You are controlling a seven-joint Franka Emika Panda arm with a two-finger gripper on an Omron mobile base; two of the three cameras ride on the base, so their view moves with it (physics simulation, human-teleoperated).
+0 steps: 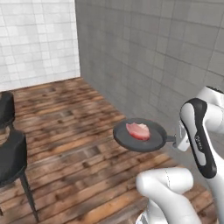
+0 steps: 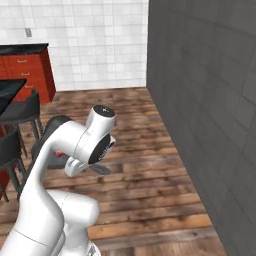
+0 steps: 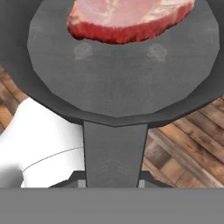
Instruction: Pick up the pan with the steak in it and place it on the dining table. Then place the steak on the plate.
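The dark grey pan hangs level in the air above the wooden floor, with the pink-red steak lying in it. My gripper is shut on the pan's short handle at its right side. In the hand view the pan is close, the steak sits at its far side, and the handle runs down between my fingertips. In the right base view the arm covers most of the pan. The black edge of the dining table shows at the far left. The plate is out of view.
A grey tiled wall stands close on the right. Two black stools stand to the left, by the table. A red cabinet with a black top lines the white back wall. Wooden floor lies open ahead.
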